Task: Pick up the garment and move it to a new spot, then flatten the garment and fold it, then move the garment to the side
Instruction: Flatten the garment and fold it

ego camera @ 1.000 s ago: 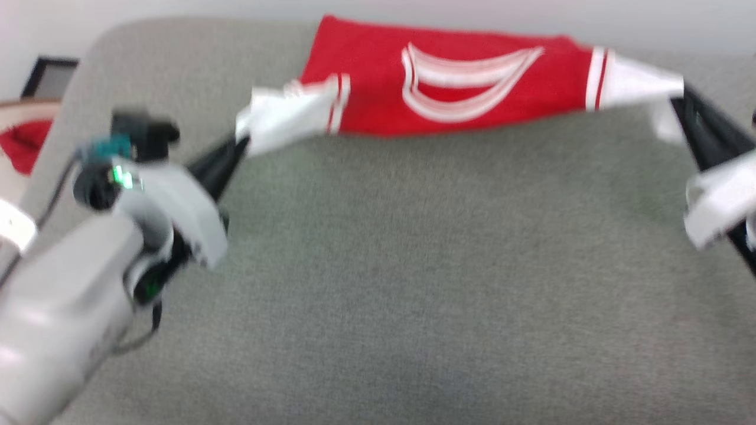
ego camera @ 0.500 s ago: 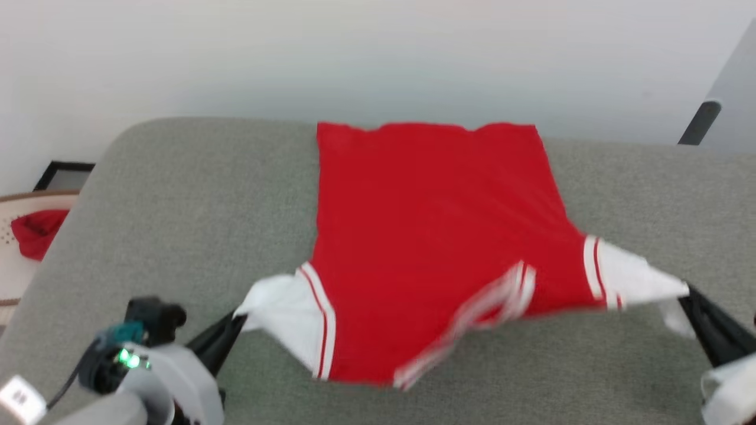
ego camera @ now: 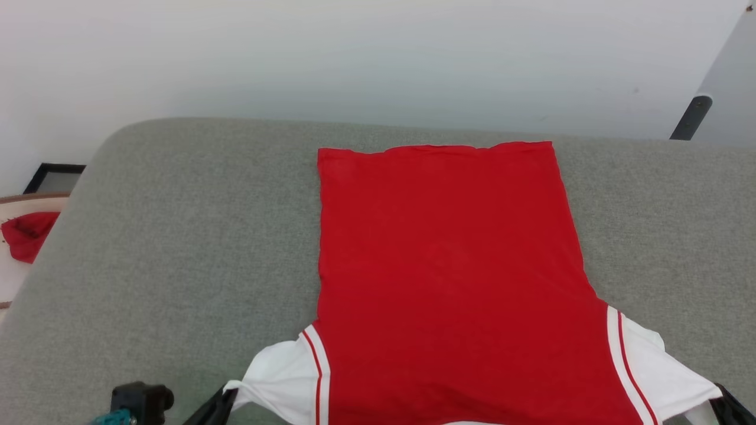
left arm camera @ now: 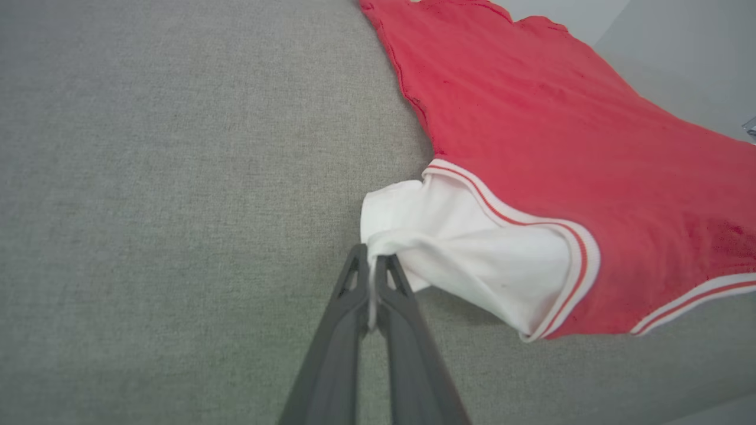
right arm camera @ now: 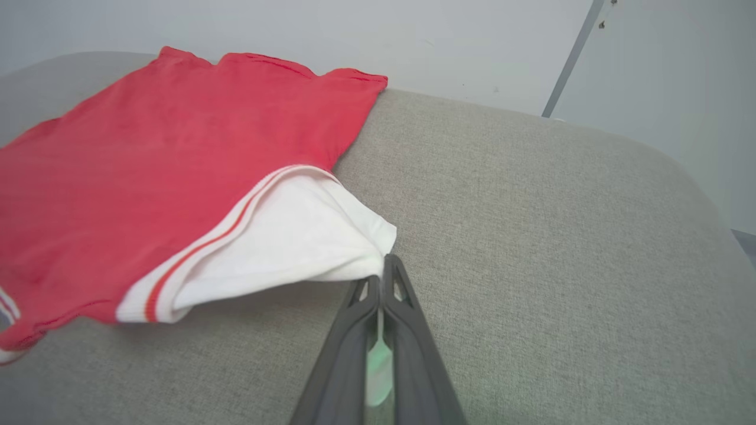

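Note:
The garment [ego camera: 449, 265], a red jersey with white side panels and red-white striped trim, lies spread on the grey cushion [ego camera: 177, 248], its plain red side up and its hem toward the wall. My left gripper [left arm camera: 370, 260] is shut on the edge of the white panel [left arm camera: 472, 260] at the garment's near left corner [ego camera: 227, 389]. My right gripper [right arm camera: 381, 268] is shut on the white panel [right arm camera: 295, 242] at the near right corner [ego camera: 717, 392]. Both near corners are lifted slightly off the cushion. No lettering or number is visible.
A pale wall [ego camera: 378, 59] rises behind the cushion. At the far left stands a round light basket [ego camera: 18, 206] holding a red cloth [ego camera: 26, 233], beside a dark frame [ego camera: 56, 177]. A grey post [ego camera: 688, 118] leans at the upper right. Bare cushion lies on both sides of the garment.
The garment, held stretched in the air a second ago, has been drawn toward me and laid out flat on the cushion. The head view has tilted, and both grippers have dropped to its bottom edge.

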Motion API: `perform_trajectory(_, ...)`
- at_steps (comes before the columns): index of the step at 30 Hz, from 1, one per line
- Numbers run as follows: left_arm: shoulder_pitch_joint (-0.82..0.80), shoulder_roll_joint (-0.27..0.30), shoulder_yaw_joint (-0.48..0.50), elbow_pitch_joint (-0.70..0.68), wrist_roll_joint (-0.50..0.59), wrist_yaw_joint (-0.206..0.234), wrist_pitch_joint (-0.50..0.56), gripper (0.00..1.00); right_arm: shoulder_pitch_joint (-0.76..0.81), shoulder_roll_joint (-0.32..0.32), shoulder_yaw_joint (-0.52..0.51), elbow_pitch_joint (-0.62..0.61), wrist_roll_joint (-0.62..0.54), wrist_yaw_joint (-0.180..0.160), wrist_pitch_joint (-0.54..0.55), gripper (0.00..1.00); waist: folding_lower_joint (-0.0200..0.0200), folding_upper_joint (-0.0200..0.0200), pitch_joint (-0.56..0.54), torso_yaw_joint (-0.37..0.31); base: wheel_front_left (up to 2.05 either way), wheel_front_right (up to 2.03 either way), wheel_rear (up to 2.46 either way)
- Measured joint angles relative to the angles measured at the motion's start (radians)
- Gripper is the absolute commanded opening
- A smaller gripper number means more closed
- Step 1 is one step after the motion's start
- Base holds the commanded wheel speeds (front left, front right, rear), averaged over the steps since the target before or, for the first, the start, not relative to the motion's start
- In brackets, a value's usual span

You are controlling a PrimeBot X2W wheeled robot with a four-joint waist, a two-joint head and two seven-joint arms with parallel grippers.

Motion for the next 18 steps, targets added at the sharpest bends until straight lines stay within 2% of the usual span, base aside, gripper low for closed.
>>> perform_trajectory(7,0.086,-0.036,0.085,-0.004,0.047,-0.006,0.0,0.0,0.039,0.037,-0.042,-0.046,-0.015,0.0,0.039,0.0,-0.0001,0.0,0.019,0.0,0.0,0.0,0.0)
perform_trajectory(8,0.091,-0.04,0.092,-0.001,0.053,-0.007,0.0,0.0,0.039,0.042,-0.041,-0.05,-0.016,0.0,0.046,0.06,0.0,0.0,0.022,0.0,0.0,0.0,0.0)
perform_trajectory(9,0.094,-0.045,0.098,0.002,0.058,-0.008,0.0,0.0,0.039,0.046,-0.04,-0.053,-0.016,0.0,0.053,0.36,0.0,0.0,0.025,0.0,0.0,0.0,0.0)
perform_trajectory(10,0.094,-0.051,0.104,0.005,0.064,-0.013,0.0,0.0,0.037,0.048,-0.038,-0.057,-0.016,0.0,0.061,0.46,0.0,0.0,0.028,0.001,0.0,0.0,0.0)
perform_trajectory(11,0.094,-0.055,0.108,0.008,0.069,-0.015,0.0,0.0,0.031,0.051,-0.037,-0.059,-0.016,0.0,0.073,0.61,-0.0001,0.0,0.032,0.001,0.0,0.0,0.0)
perform_trajectory(12,0.093,-0.061,0.111,0.012,0.073,-0.015,0.0,0.0,0.025,0.055,-0.037,-0.061,-0.016,0.0,0.084,0.9,0.0,0.0,0.036,0.001,0.0,0.0,0.0)
perform_trajectory(13,0.093,-0.067,0.114,0.016,0.08,-0.015,0.0,0.0,0.021,0.057,-0.037,-0.066,-0.016,0.0,0.092,1.0,-0.0001,0.0,0.04,0.002,0.0,0.0,0.0)
perform_trajectory(18,0.081,-0.104,0.115,0.038,0.108,-0.023,0.0,0.0,-0.007,0.062,-0.032,-0.115,-0.004,0.0,0.141,1.0,0.0,0.0,0.064,0.007,0.0,0.0,0.0)
